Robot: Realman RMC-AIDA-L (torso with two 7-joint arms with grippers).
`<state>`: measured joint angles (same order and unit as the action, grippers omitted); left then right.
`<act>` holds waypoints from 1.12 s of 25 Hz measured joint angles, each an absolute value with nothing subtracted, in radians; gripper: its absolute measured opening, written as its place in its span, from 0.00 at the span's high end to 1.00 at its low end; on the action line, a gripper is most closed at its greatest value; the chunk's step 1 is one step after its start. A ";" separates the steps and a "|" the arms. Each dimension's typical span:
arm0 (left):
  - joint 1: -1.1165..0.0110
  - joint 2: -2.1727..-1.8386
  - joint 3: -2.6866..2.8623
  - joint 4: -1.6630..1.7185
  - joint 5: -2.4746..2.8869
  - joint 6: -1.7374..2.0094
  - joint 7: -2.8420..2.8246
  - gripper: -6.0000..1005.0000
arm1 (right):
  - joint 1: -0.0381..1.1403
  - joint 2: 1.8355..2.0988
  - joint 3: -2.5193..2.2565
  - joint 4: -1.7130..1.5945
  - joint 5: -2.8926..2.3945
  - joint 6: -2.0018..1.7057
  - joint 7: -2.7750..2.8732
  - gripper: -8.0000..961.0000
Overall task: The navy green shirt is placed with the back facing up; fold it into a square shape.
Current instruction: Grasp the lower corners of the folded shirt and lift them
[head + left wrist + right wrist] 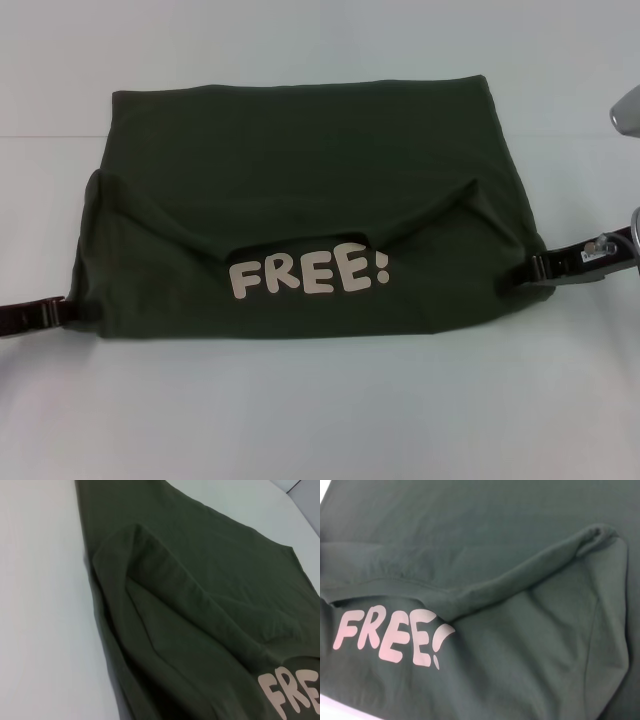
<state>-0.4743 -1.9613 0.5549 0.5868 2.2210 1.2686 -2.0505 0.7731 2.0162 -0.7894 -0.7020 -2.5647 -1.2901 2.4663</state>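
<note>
Head view: shirt [300, 200] on pale table [320, 410]

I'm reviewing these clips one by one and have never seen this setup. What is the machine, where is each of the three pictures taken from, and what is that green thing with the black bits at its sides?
This is a two-armed robot. The wide picture comes from a camera on its head, looking down at a pale table. The other two come from cameras on its wrists, so they show only cloth up close.

The green thing is a dark olive shirt, partly folded. Contrary to the plain description, it carries a pale printed word, FREE!, which shows below a folded-over flap.

The black bits are the robot's grippers. The left gripper sits at the shirt's left edge and the right gripper at its right edge, both at the near corners. Their fingertips are hidden by cloth, so I cannot tell whether they are clamped on it.
</note>
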 joint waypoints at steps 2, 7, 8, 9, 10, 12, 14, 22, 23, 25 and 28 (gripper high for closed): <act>-0.474 -1.959 0.554 0.588 2.220 1.269 -2.054 0.96 | 0.773 2.014 -0.780 -0.702 -2.565 -1.295 2.463 0.55; -0.474 -1.949 0.556 0.598 2.226 1.303 -2.090 0.96 | 0.773 2.002 -0.775 -0.704 -2.565 -1.317 2.454 0.72; -0.474 -1.946 0.558 0.606 2.234 1.321 -2.107 0.96 | 0.773 1.994 -0.774 -0.708 -2.565 -1.349 2.445 0.77; -0.475 -1.943 0.560 0.618 2.242 1.339 -2.126 0.96 | 0.773 1.994 -0.774 -0.708 -2.565 -1.349 2.445 0.82; -0.476 -1.941 0.560 0.628 2.252 1.360 -2.142 0.96 | 0.773 1.987 -0.774 -0.712 -2.565 -1.372 2.439 0.87; -0.478 -1.932 0.558 0.650 2.274 1.409 -2.175 0.96 | 0.774 1.972 -0.772 -0.716 -2.562 -1.433 2.425 0.93; -0.479 -1.925 0.556 0.669 2.295 1.463 -2.202 0.96 | 0.772 1.961 -0.768 -0.723 -2.559 -1.489 2.408 0.95; -0.475 -1.895 0.552 0.706 2.376 1.701 -2.297 0.96 | 0.736 1.947 -0.763 -0.729 -2.559 -1.768 2.256 0.95; -0.475 -1.890 0.547 0.706 2.393 1.747 -2.301 0.96 | 0.728 1.947 -0.767 -0.729 -2.561 -1.805 2.230 0.95; -0.474 -1.885 0.532 0.707 2.426 1.813 -2.302 0.96 | 0.710 1.948 -0.774 -0.729 -2.561 -1.871 2.182 0.95; -0.473 -1.882 0.516 0.706 2.485 1.911 -2.300 0.96 | 0.679 1.951 -0.803 -0.729 -2.561 -1.960 2.118 0.95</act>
